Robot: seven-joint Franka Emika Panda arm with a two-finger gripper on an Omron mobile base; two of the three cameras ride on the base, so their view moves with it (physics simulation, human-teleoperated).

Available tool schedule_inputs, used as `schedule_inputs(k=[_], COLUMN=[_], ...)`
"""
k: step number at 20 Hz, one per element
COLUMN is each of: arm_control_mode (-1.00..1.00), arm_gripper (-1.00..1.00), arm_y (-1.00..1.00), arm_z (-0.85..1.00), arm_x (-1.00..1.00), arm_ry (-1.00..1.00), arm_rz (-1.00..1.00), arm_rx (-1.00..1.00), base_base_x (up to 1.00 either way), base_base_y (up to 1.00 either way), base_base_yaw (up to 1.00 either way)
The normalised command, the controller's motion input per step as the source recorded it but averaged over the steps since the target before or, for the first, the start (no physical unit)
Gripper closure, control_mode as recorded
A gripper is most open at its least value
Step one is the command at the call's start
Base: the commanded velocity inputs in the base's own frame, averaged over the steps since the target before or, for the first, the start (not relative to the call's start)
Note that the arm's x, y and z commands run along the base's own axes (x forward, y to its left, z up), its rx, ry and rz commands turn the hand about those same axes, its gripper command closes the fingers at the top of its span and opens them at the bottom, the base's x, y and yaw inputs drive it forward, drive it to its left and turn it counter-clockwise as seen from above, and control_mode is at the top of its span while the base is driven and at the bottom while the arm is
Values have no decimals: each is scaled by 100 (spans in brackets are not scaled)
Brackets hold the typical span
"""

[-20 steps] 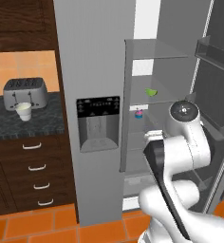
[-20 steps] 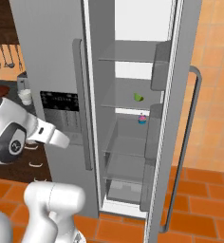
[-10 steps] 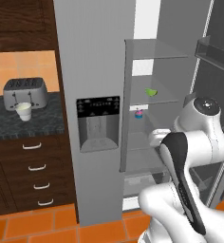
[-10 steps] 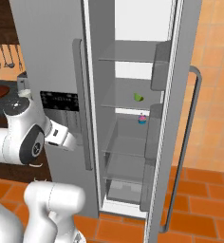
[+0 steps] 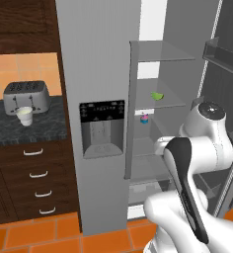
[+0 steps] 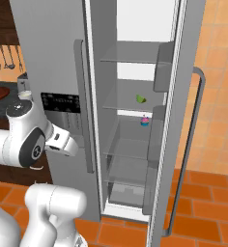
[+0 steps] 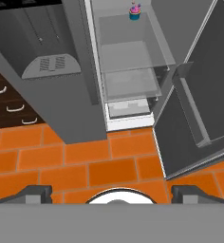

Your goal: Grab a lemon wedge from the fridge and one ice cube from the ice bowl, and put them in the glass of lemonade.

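No legible text, seemingly anywhere.

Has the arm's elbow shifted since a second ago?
Yes. In the left base view the arm has swung right, away from the fridge dispenser panel.

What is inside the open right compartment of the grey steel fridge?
Inside the grey steel two-door fridge, a tiny yellow-green lemon wedge lies on a clear glass shelf. A small pink-and-blue cupcake-like item sits on the shelf below. The lowest drawer's contents cannot be made out.

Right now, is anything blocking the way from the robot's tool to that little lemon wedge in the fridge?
Nothing visible: the fridge door is open, and the wedge sits on a glass shelf. A cupcake sits one shelf lower.
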Motion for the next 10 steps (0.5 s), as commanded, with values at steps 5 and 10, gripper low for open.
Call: schedule_inputs(k=[5,10], arm_control_mode=[100,100], arm_gripper=[-100,-100], arm_y=[0,0], arm_z=[0,0], arm_x=[0,0], arm_ry=[0,0], arm_rz=[0,0], arm_rx=[0,0], base_base_x=[0,1], base_base_y=[-4,-41], base_base_yaw=[-2,-3])
